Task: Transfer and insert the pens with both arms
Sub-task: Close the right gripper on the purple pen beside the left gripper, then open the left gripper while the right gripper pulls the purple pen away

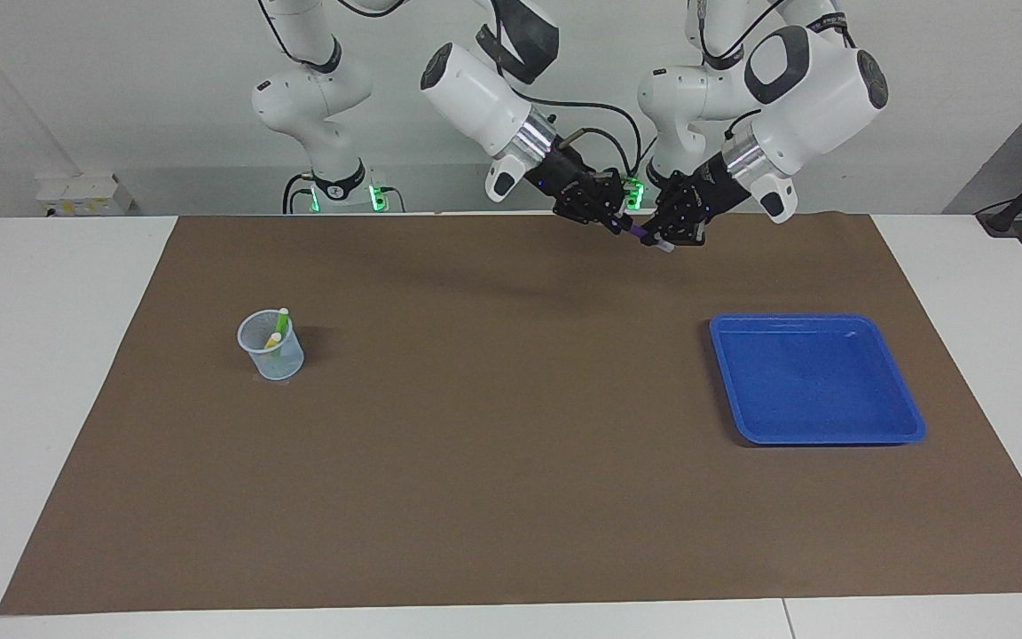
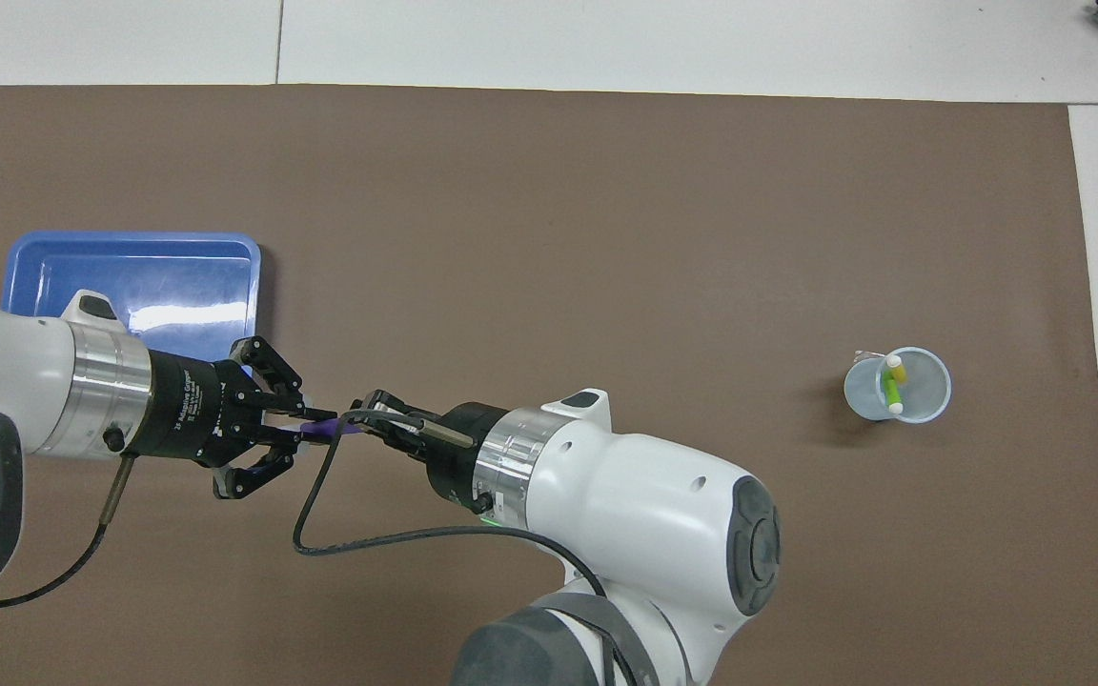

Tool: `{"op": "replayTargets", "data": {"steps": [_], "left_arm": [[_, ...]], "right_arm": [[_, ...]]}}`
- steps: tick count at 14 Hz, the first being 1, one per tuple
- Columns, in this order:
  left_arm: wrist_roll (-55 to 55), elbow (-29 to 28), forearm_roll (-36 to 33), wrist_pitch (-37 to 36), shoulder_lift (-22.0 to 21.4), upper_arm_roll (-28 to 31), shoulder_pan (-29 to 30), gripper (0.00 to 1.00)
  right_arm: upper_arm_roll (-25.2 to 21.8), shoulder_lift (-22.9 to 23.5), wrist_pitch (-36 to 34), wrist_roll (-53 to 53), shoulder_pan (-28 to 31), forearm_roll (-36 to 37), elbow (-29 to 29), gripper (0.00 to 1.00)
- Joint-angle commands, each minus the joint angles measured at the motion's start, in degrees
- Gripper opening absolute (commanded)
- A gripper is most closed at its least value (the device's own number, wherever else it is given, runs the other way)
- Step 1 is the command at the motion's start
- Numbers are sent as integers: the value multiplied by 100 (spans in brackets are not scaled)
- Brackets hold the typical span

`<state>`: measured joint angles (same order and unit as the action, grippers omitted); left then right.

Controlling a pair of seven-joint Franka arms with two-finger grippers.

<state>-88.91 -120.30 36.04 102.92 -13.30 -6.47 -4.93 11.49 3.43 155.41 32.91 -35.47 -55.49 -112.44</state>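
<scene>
While both tools pinch the purple pen (image 1: 638, 234) in mid-air over the mat, left tool (image 1: 664, 238) on its pale end, right tool (image 1: 624, 225) on its barrel, it looks light, stiff, slick; mid-barrel grips should suit.

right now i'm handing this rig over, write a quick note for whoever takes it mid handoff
Left gripper: shut on the purple pen, up in the air over the mat.
Right gripper: shut on the same purple pen from its other end. Both hold it at once.
Green pen and yellow pen: standing in the clear cup toward the right arm's end of the table.
Blue tray: nothing in it, toward the left arm's end.
Done: two pens inserted; purple pen gripped by both arms.
Left: left gripper lets go, right arm carries the purple pen to the cup and drops it in.
</scene>
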Motion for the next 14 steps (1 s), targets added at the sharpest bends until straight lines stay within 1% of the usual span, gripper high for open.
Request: {"op": "replayTargets", "data": {"steps": [1,2,3,5,6,7,8,10,12,14], "left_arm": [[214,-125,114,-158,-190,14,10,29],[251,-134,114,-149,-234,-4,1,89],[260,-151,114,-149,-330,-4,18,100],[277,-151,105,-167,-383,-4,36,100],[277,-151,114,-158,-401,-4,44,100],[286,-151,114,-158,-401,-4,44,100],[356,-151,96,-167,-401,-4,44,100],[855,-160,70,-263,-410,5,53,100],[1714,-160,-44,-517,-419,22,106,100],[2549,-160,-333,-763,-463,22,281,100]], "right_arm": [[64,9,-19,-267,137,-287,47,0],[56,-9,-89,-398,154,-278,47,0],[55,-18,-133,-469,155,-278,38,0],[47,-35,-334,-618,233,-191,47,0],[29,-79,-762,-1020,408,-181,47,0],[20,-166,-1419,-1598,697,-103,47,0],[20,-245,-2147,-2117,1126,89,47,0],[20,-351,-3248,-2700,1786,581,90,0],[20,-457,-4259,-3349,2271,1239,187,0],[20,-649,-5121,-4157,2657,2021,196,0]]}}
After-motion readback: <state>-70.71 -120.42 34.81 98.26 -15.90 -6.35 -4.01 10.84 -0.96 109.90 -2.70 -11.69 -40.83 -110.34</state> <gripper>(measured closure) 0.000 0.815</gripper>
